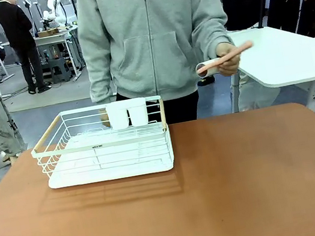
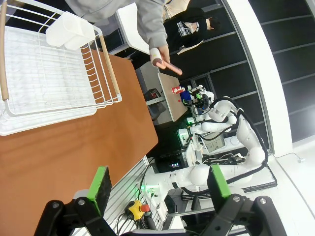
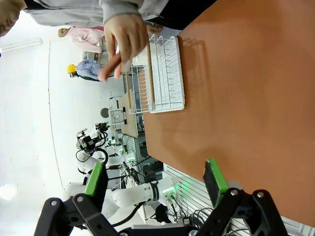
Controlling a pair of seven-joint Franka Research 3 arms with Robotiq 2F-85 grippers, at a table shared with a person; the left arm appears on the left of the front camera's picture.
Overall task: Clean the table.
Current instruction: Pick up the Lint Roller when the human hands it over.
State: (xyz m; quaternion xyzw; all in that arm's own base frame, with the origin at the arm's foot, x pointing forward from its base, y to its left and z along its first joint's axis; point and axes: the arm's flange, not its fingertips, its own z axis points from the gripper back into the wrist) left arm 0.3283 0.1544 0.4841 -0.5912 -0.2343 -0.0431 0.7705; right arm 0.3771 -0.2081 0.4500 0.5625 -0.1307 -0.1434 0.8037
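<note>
The reddish-brown table (image 1: 248, 181) spreads across the front view, its top bare apart from a white wire dish rack (image 1: 105, 151) at the far left. Behind the far edge a person in a grey hoodie holds a lint roller (image 1: 221, 61) with a pink handle in one hand, above the table's far right side. My left gripper (image 2: 158, 183) is open with nothing between its green pads, hanging off the table's (image 2: 74, 147) edge and well away from the rack (image 2: 44, 78) and roller (image 2: 165, 63). My right gripper (image 3: 153, 178) is open too, empty, beside the table (image 3: 246, 98).
A white double cup holder (image 1: 126, 114) hangs on the rack's far side. A smaller white-topped table (image 1: 293, 57) stands behind at the right. Other people walk in the background.
</note>
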